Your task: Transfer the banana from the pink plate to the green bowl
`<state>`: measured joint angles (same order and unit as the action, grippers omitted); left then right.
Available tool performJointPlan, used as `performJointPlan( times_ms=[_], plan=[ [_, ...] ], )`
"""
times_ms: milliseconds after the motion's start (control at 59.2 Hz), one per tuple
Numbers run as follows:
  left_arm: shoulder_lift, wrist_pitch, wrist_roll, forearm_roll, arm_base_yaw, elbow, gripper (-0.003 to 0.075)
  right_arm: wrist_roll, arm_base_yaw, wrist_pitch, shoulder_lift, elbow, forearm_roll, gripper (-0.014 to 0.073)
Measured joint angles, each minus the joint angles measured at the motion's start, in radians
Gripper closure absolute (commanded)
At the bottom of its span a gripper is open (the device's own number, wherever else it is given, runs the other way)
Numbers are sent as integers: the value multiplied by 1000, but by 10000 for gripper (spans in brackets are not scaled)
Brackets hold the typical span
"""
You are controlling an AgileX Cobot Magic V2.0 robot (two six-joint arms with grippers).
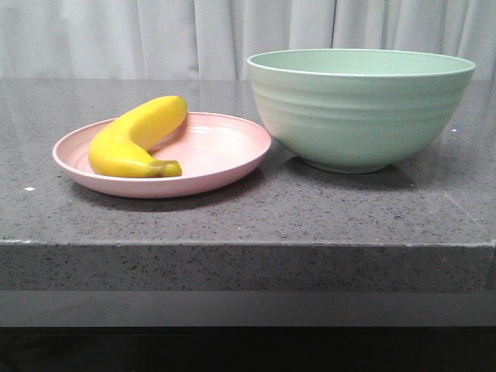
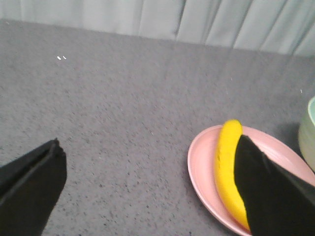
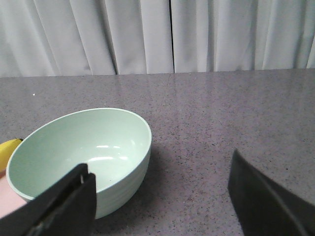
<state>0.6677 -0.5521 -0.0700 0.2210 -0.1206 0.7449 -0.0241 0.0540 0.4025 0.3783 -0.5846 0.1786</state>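
A yellow banana [image 1: 133,139] lies on the left part of the pink plate [image 1: 225,151], its dark stem tip toward the front. The green bowl [image 1: 358,108] stands just right of the plate and looks empty in the right wrist view [image 3: 78,157]. No gripper shows in the front view. In the left wrist view my left gripper [image 2: 147,189] is open over bare counter, with the banana [image 2: 225,172] and plate [image 2: 202,167] partly behind one finger [image 2: 270,191]. In the right wrist view my right gripper [image 3: 160,194] is open and empty beside the bowl.
The things stand on a dark grey speckled stone counter [image 1: 310,209] whose front edge runs across the front view. A pale curtain [image 1: 155,35] hangs behind the counter. Bare counter lies left of the plate [image 2: 108,113] and right of the bowl [image 3: 236,118].
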Motion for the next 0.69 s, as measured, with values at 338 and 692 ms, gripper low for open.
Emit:
performJointPlan(
  times_ms=[338,692],
  plan=[
    [460,-182,-13,2,-226,295,48,0,0,0,0,0,0,22],
    [775,-192,-13,4,-343,441,48,0,0,0,0,0,0,22]
  ],
)
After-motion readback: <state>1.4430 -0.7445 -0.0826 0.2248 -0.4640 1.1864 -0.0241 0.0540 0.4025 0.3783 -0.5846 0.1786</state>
